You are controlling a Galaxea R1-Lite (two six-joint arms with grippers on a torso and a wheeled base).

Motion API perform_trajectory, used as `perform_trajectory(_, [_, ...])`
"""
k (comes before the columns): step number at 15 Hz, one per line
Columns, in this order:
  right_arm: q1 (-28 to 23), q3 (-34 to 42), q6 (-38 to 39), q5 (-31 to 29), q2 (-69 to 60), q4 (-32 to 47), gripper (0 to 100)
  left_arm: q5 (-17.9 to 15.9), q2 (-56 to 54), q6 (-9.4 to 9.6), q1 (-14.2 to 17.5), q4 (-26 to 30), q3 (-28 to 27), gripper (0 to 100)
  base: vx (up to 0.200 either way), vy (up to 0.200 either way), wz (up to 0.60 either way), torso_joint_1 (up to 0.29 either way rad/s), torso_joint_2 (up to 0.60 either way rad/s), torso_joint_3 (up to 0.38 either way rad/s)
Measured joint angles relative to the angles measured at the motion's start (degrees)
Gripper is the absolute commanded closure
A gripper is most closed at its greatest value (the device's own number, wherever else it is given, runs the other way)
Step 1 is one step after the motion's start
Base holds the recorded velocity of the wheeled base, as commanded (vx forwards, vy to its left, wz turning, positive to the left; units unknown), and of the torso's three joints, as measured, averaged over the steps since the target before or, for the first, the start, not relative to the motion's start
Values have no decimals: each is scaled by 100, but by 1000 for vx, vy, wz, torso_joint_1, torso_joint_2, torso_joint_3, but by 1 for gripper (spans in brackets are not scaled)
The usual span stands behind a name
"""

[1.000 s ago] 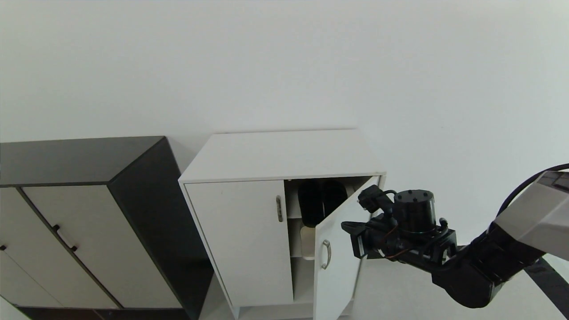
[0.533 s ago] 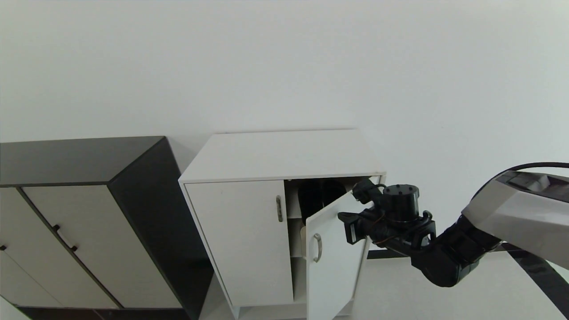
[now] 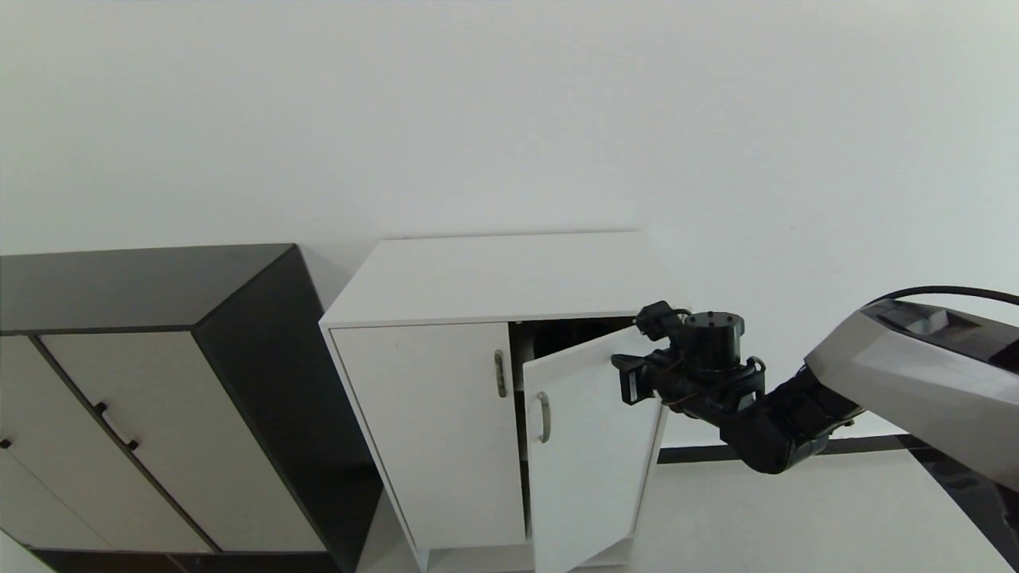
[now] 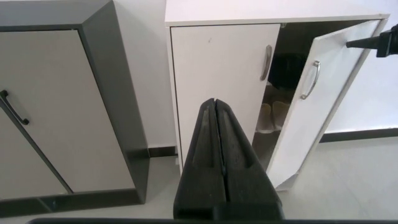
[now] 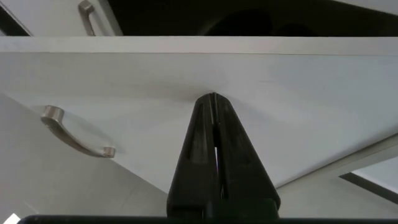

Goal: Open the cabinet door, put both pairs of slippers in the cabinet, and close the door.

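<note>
From my feed: the white cabinet (image 3: 493, 274) stands against the wall, with a dark cabinet (image 3: 143, 278) just beside it on its left. The white cabinet's left door (image 3: 430, 430) is flush shut. Its right door (image 3: 589, 446) is ajar, swung most of the way in with a narrow gap at the handle side. Through that gap I see the dark slippers (image 4: 287, 68) on the cabinet's upper shelf and the light slippers (image 4: 273, 118) on the shelf below, so both pairs are inside. The right gripper (image 3: 625, 386) is clenched and empty. Its tip is against the outer face of the right door near the top edge, on the hinge side of the door's handle (image 3: 543, 417), and it looks like contact. The left gripper (image 4: 216, 102) is also pinched closed with nothing in it. It is well back from the cabinet front and points at the left door. The left door's handle (image 3: 499, 374) is untouched.
</note>
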Motion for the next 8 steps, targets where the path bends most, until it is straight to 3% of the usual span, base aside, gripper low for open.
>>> perform_trajectory(8, [-227, -1079, -2, -5, 584, 453, 100, 0, 0, 0, -5, 0, 0, 100, 0, 0, 0, 0, 0, 0])
